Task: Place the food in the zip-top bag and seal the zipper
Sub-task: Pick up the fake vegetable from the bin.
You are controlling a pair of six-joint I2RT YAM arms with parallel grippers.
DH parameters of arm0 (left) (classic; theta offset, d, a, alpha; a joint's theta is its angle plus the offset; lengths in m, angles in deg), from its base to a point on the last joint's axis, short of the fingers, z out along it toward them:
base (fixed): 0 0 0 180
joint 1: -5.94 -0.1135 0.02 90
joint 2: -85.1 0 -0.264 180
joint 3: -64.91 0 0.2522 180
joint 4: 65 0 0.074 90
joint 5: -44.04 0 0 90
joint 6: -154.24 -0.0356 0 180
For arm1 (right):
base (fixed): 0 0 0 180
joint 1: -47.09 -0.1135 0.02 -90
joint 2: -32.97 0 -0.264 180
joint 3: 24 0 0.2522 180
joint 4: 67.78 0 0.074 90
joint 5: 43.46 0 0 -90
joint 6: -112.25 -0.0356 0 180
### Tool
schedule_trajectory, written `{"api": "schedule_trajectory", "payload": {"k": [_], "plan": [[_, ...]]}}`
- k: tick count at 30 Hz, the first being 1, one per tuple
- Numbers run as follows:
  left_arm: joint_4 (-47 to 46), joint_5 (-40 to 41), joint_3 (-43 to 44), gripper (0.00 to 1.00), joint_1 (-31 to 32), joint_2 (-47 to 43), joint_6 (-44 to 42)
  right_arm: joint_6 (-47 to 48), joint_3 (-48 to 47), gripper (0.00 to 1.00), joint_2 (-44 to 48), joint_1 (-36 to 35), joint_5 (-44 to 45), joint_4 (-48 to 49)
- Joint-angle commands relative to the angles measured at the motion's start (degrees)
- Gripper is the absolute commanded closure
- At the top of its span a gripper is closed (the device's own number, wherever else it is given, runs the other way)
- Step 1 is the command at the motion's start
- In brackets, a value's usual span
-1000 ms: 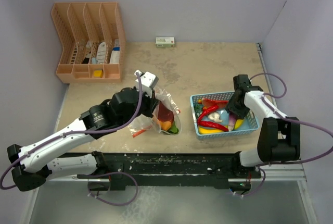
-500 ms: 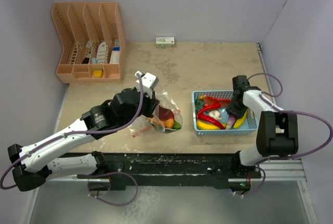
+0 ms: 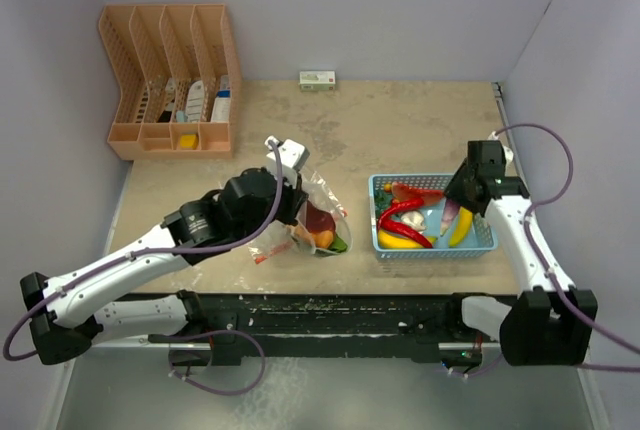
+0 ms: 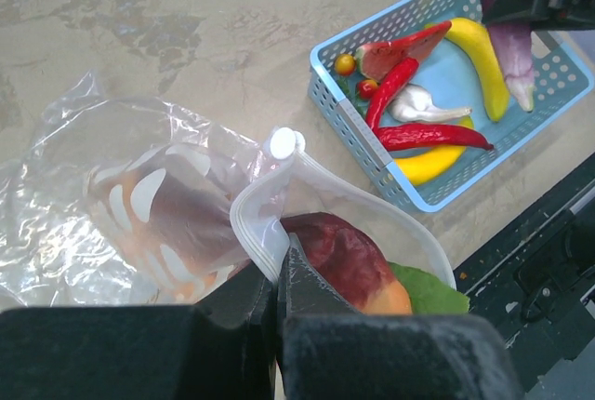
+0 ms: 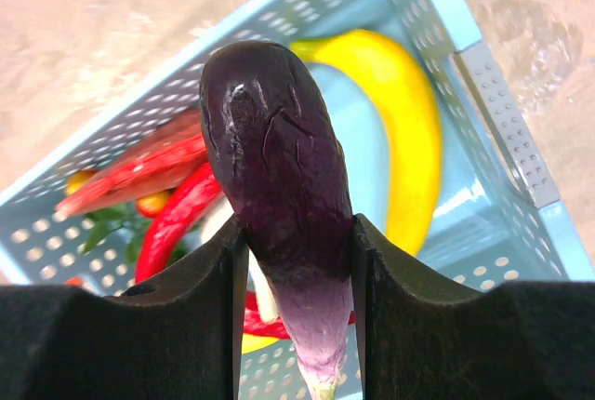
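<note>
The clear zip-top bag (image 3: 322,200) lies crumpled at the table's middle, its mouth held open towards the right. My left gripper (image 4: 277,260) is shut on the bag's mouth rim (image 4: 244,223). A dark red-orange chunk (image 4: 342,253) and a green leaf (image 4: 429,294) lie inside it. A red-orange strip (image 3: 264,254) shows at the bag's lower left. My right gripper (image 5: 293,270) is shut on a purple eggplant (image 5: 277,167) and holds it over the light blue basket (image 5: 502,107). Red chilis (image 4: 423,136), yellow bananas (image 4: 482,46) and a white garlic (image 4: 416,102) lie in the basket.
The basket (image 3: 432,249) stands right of the bag, near the table's front edge. A peach desk organizer (image 3: 170,75) stands at the back left. A small box (image 3: 317,78) lies against the back wall. A black rail (image 3: 330,310) runs along the front.
My right gripper has lifted the eggplant a little, and the right arm has moved up. The left gripper still holds the bag's rim.
</note>
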Motion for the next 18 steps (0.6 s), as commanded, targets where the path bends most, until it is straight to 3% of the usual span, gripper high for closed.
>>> {"api": "schedule_trajectory", "payload": {"k": [1, 8, 18], "plan": [[-5.4, 0.8, 1.9, 1.00, -0.3, 1.5, 0.2, 3.7, -2.2, 1.00, 5.9, -1.0, -8.5, 2.0], [-7.7, -0.7, 3.7, 1.00, -0.8, 7.5, 0.7, 4.7, -3.5, 1.00, 11.9, -9.4, -19.0, 7.4], [-10.7, -4.3, 4.3, 1.00, -3.8, 13.7, 1.7, 7.0, -1.6, 1.00, 19.2, -14.5, -37.1, 14.7]]}}
